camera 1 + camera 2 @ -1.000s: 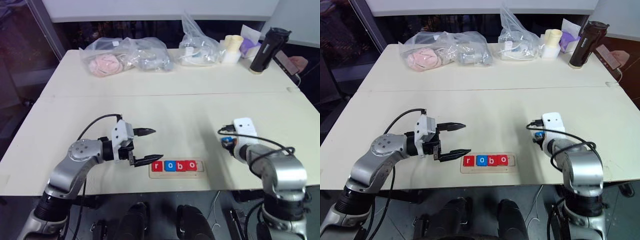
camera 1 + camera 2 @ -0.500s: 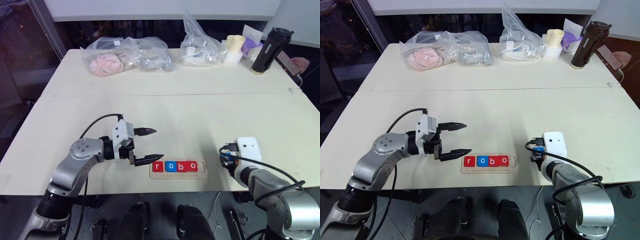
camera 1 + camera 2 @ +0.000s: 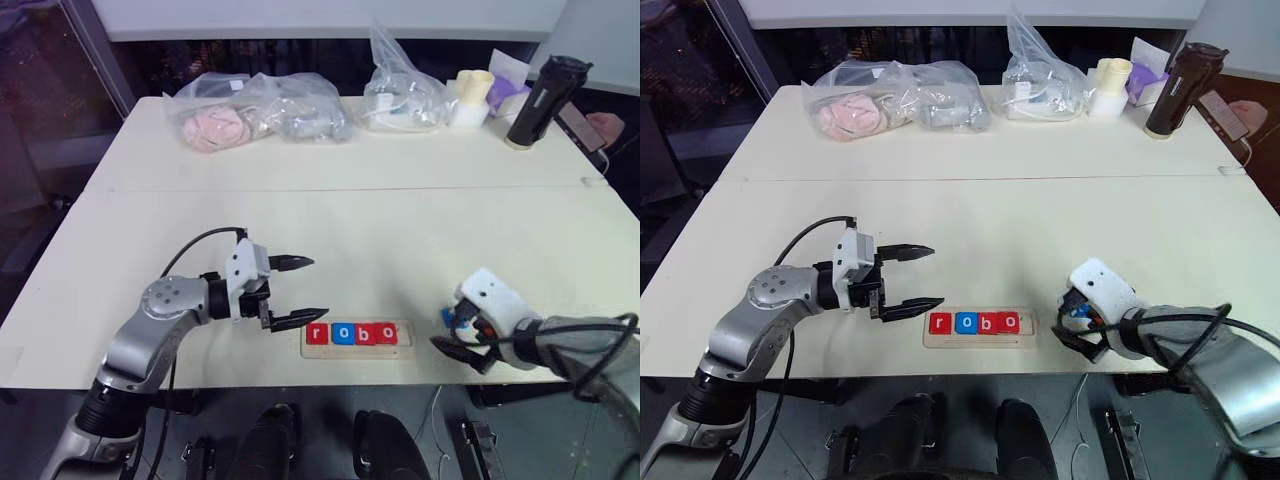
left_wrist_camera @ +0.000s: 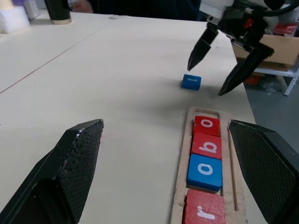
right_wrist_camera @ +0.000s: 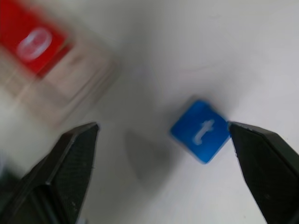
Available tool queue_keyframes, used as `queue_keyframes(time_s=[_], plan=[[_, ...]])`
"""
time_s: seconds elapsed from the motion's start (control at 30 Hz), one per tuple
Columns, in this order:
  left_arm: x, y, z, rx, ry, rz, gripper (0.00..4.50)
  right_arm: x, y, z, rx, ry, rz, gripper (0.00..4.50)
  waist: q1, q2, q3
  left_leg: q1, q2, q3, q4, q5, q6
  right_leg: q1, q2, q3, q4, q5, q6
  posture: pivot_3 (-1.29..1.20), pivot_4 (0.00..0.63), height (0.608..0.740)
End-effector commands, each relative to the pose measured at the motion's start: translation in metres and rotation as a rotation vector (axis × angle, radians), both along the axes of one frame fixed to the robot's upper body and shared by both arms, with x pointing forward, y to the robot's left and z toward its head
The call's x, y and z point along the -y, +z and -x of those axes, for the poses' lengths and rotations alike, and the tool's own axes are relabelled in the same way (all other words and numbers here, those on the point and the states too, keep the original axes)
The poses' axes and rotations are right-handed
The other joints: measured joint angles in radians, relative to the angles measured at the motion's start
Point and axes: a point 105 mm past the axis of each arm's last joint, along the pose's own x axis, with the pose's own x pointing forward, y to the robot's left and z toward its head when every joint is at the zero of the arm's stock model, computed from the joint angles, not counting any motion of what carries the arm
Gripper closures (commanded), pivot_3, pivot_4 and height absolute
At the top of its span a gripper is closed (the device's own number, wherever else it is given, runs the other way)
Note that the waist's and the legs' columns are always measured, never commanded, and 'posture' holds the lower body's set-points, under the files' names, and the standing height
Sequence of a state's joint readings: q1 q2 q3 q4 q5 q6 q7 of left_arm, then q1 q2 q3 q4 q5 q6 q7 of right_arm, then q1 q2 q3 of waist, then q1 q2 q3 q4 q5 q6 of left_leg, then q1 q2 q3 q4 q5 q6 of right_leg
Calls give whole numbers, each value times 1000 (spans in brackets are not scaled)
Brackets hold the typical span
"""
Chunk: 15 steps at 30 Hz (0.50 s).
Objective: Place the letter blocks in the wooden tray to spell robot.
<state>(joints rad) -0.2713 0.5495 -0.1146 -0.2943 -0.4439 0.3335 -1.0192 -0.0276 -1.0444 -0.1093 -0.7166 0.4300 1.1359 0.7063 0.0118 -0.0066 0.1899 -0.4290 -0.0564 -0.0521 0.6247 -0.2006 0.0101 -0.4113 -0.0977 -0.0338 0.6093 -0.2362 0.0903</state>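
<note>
Right gripper (image 4: 219,70) swings back low, jaws now wide, blue t block (image 4: 191,81) loose on worktop (image 3: 350,210) beside wooden tray (image 4: 183,196) holding r-o-b-o, left gripper (image 3: 300,292) jaws wide near tray's left end

tray (image 4: 181,196): pale wood strip near the table's front edge
in tray: red r (image 4: 203,213), blue o (image 4: 204,171), red b (image 4: 207,145), red o (image 4: 207,125)
t (image 4: 191,81): blue, flat on the table just beyond the tray's free end

A lab or office workroom is showing here: plain cream bench (image 3: 400,215) tops are standing pushed together, carrying bagged samples (image 3: 255,108), a dark flask (image 3: 545,100), with glass partitions (image 3: 50,90) lining the side.
</note>
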Motion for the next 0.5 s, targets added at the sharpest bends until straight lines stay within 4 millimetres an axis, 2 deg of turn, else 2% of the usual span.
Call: queue_keyframes(time_s=[0.03, 0.17, 0.27, 0.37, 0.5], plan=[[3, 8, 1, 49, -12, 4, 0, 8, 3, -9, 72, 235, 93, 12, 0, 0, 0, 0, 0, 1, 1, 0, 0, 0, 0, 0, 0, 0, 1, 0, 150, 738], [3, 9, 3, 52, -8, 3, 0, 25, -3, -20, 55, 315, 103, 12, 0, 0, 0, 0, 0, 0, 1, -2, -2, 0, 0, 0, 0, 0, 0, 0, 150, 738], [2, 9, 4, 50, -1, 3, 0, 32, -10, -20, 17, 378, 81, 12, 1, 0, 0, 0, 0, 0, 1, -2, -2, 0, 0, 1, 0, 1, -1, 0, 150, 738], [1, 9, 3, 51, 6, 3, 0, 44, -16, -33, 21, 358, 87, 12, 1, 0, 0, 0, 0, 0, 1, 0, 0, 0, 0, 1, 1, 1, -1, 0, 150, 738], [1, 9, 5, 52, 11, 4, 0, 45, -18, -39, 4, 365, 43, 12, 1, 0, 0, 0, 0, 0, 2, -1, 0, 0, 0, 1, 2, 1, -1, 0, 150, 738]])
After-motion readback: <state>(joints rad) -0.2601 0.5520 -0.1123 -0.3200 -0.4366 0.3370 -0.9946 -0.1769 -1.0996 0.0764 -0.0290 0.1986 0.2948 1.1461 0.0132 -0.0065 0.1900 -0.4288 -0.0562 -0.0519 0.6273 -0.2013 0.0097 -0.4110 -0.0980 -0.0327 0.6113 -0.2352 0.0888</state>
